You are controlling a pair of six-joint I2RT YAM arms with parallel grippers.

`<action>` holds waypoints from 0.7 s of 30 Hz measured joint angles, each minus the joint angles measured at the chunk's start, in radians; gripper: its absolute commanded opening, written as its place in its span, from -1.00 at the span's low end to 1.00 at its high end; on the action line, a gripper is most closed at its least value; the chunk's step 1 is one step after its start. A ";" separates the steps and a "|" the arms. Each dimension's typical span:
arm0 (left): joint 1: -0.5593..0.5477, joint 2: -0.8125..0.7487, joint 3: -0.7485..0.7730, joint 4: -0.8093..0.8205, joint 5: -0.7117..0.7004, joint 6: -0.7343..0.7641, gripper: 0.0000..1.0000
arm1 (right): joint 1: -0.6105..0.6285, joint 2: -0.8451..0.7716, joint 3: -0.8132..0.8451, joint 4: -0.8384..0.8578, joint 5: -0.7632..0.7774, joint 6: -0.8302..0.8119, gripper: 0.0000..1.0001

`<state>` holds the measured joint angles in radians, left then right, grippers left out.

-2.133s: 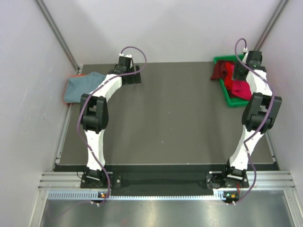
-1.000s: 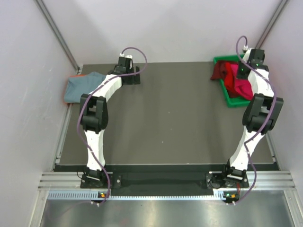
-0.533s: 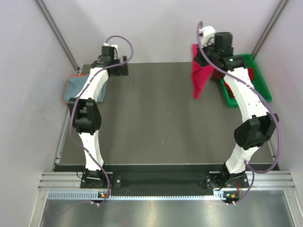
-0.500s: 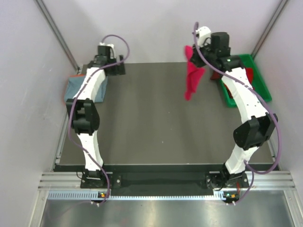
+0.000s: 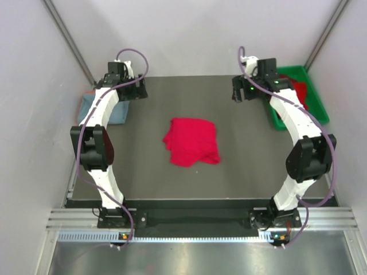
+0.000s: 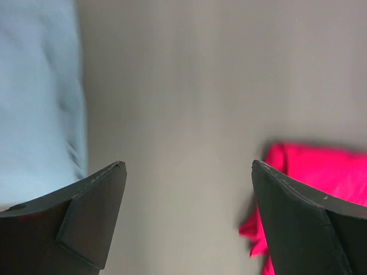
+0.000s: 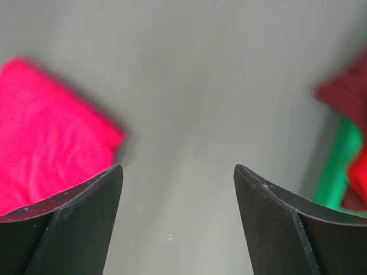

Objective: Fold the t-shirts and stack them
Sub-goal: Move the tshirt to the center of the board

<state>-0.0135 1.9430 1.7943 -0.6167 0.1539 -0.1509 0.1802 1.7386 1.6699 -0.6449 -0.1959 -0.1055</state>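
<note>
A bright red t-shirt lies crumpled on the middle of the dark table, held by nothing. A grey-blue t-shirt lies at the far left edge, partly behind the left arm. More red t-shirts sit in the green bin. My left gripper hovers open at the back left, with the grey-blue t-shirt to its left and the red t-shirt to its right. My right gripper hovers open at the back right, between the red t-shirt and a darker red one.
The green bin stands at the back right corner, its wall close to my right fingers. Grey walls close in the table at the back and on both sides. An orange scrap shows under the grey-blue t-shirt.
My right gripper lifted a red t-shirt out of the bin, carried it left, then opened; the shirt now lies mid-table. My left arm swung toward the back left.
</note>
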 measured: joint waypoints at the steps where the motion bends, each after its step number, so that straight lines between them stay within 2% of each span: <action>1: -0.002 -0.007 -0.030 0.000 0.013 0.000 0.87 | 0.024 0.003 0.000 0.000 -0.003 -0.015 0.52; 7: 0.000 -0.026 -0.138 -0.047 0.023 0.006 0.84 | 0.275 0.045 0.047 -0.011 -0.123 -0.179 0.32; 11: 0.001 -0.061 -0.142 -0.051 -0.018 0.020 0.86 | 0.412 0.088 0.048 -0.016 -0.230 -0.245 0.30; 21: 0.002 -0.181 -0.165 -0.049 -0.066 0.031 0.86 | 0.584 0.222 -0.023 -0.068 -0.286 -0.303 0.18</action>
<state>-0.0120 1.7618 1.6291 -0.6655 0.0883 -0.1204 0.7639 1.9602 1.6466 -0.7124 -0.4816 -0.4080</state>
